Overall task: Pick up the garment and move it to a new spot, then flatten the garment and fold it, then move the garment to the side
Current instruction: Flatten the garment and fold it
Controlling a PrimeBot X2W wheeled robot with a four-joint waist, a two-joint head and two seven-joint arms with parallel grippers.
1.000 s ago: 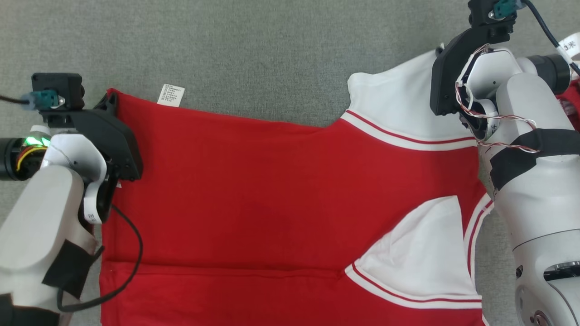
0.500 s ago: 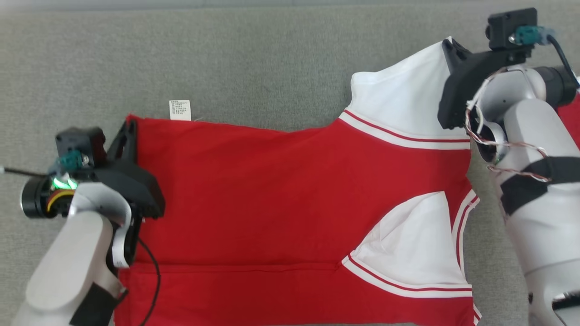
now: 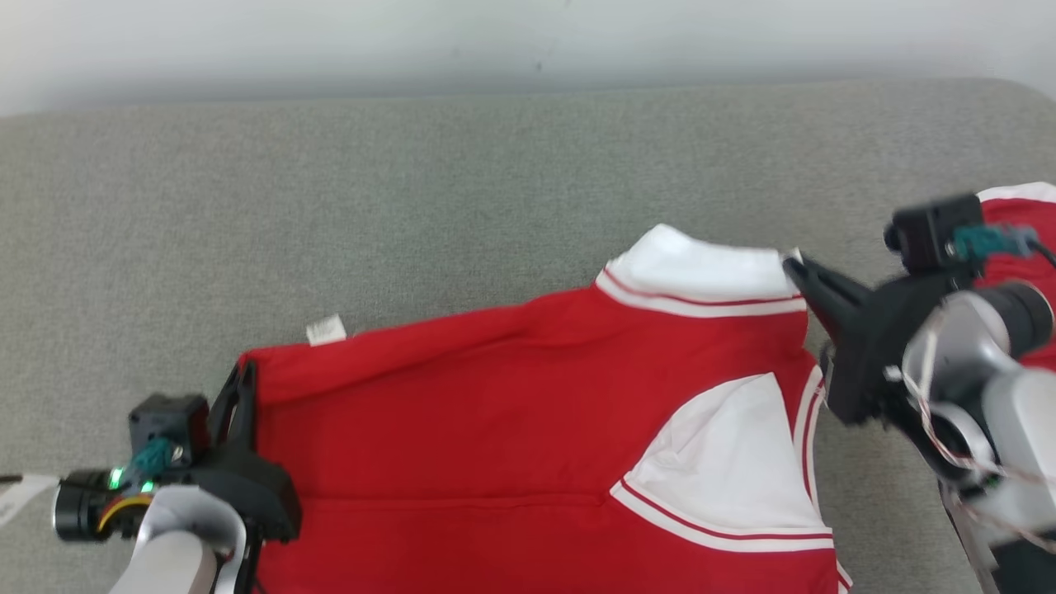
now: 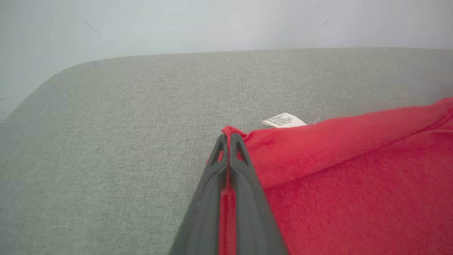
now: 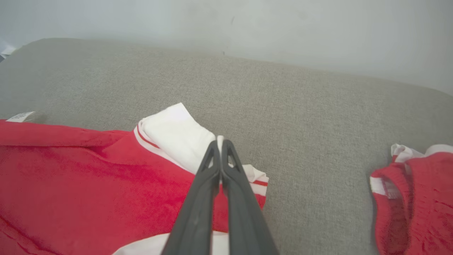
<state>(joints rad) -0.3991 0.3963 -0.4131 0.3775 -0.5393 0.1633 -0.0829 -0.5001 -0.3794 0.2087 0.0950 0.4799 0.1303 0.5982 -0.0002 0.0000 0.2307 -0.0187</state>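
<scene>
Grey woven upholstery (image 3: 412, 206) covers the work surface and ends at a pale wall (image 3: 495, 41) behind it.

Item under handling: one red garment (image 3: 495, 429) with white sleeves trimmed in red and white stripes. It lies spread across the near part of the surface, its long far edge running between my two grippers. That edge appears slightly lifted, with a crease running just in front of it.

My left gripper (image 4: 228, 136) is pinched tight on the garment's far left corner. Red cloth shows between the fingers along their length, and the corner pokes out past the tips. A white care label (image 4: 284, 120) sticks out from the far edge near that corner.

My right gripper (image 5: 219, 140) is likewise clamped, its tips closed on the edge of the white sleeve (image 5: 173, 141) at the far right corner. A sliver of white cloth shows at the tips.

The second white sleeve panel (image 3: 726, 462) lies flat on the red body, nearer to me.

Separate item noted: another red-and-white cloth (image 5: 417, 198), bunched on the upholstery to my right, apart from the held garment.
</scene>
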